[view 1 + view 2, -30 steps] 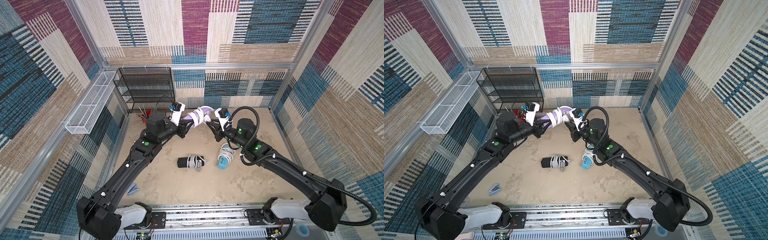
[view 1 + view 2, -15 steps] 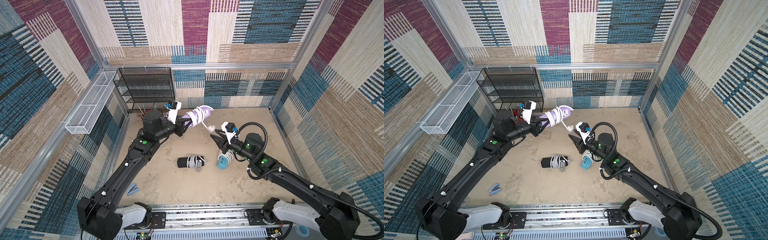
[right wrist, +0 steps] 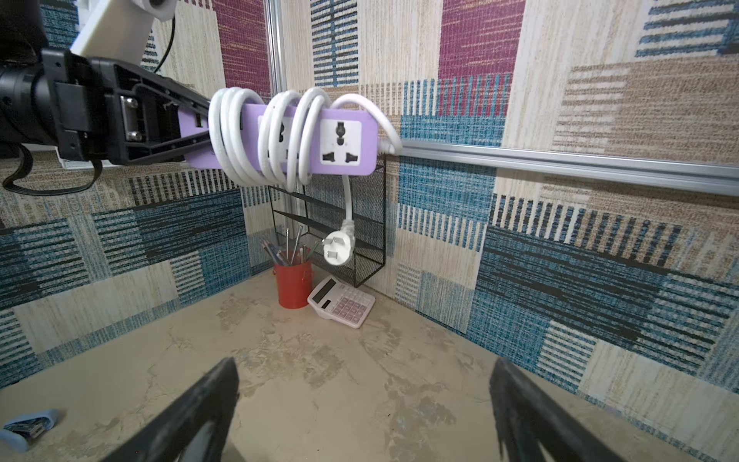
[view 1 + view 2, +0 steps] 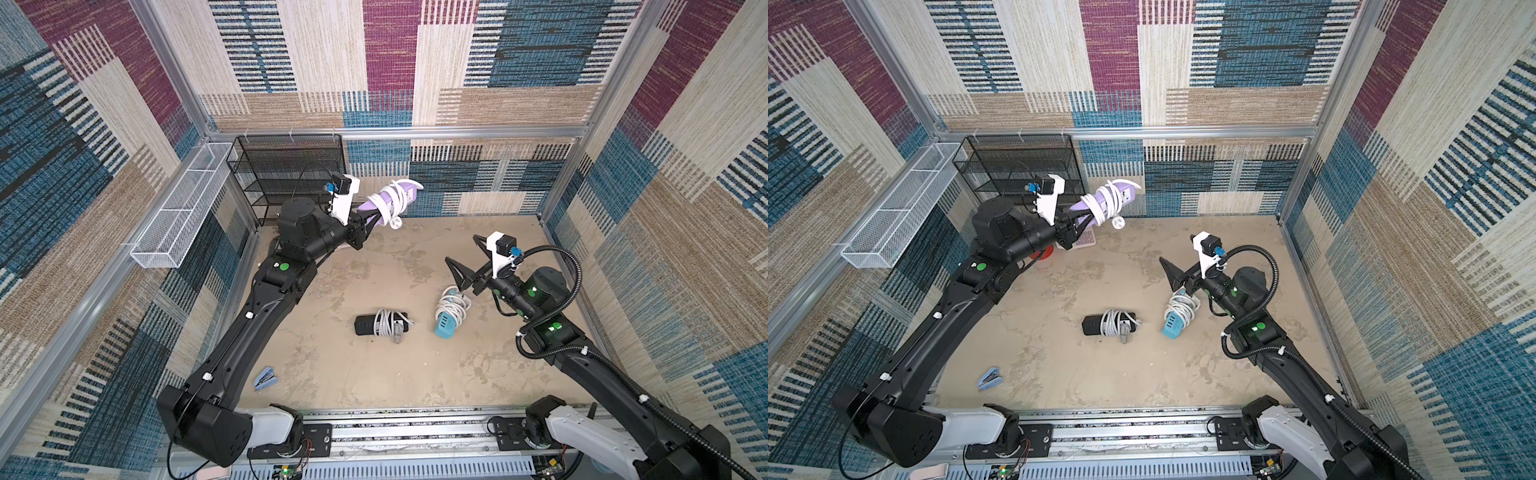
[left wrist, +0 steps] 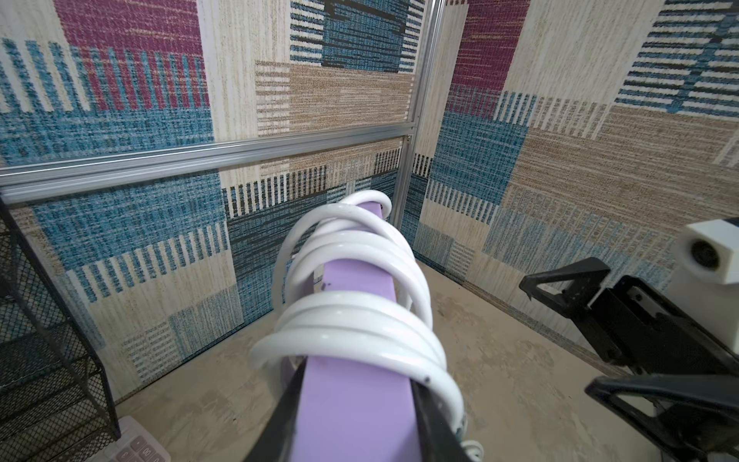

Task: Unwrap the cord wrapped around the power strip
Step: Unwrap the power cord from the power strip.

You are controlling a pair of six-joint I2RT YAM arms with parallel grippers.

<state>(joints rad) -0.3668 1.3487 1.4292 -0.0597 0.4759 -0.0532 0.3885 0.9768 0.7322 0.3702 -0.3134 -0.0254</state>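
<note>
My left gripper (image 4: 368, 216) is shut on one end of a purple power strip (image 4: 409, 192) and holds it level in the air at the back of the cell. A white cord (image 4: 390, 199) coils around the strip in several loops. Its plug (image 4: 395, 223) dangles free below. In the left wrist view the strip (image 5: 352, 408) sits between my fingers, with the cord (image 5: 360, 332) just beyond. My right gripper (image 4: 460, 248) is open and empty, lower and to the right, well apart from the strip. The right wrist view shows the strip (image 3: 344, 136), cord (image 3: 276, 136) and hanging plug (image 3: 336, 248) beyond that gripper (image 3: 362, 372).
A black power strip (image 4: 365, 325) and a teal one (image 4: 442, 330), both wrapped in cords, lie on the table. A blue stapler (image 4: 266, 378) lies front left. A black mesh shelf (image 4: 291, 174), red pencil cup (image 3: 293, 284) and calculator (image 3: 342, 302) fill the back left corner. A white wire basket (image 4: 183, 208) hangs on the left wall.
My right gripper was shut at the strip's far end; it has opened and drawn back down to the right. The plug now hangs loose. The left arm lifted the strip slightly.
</note>
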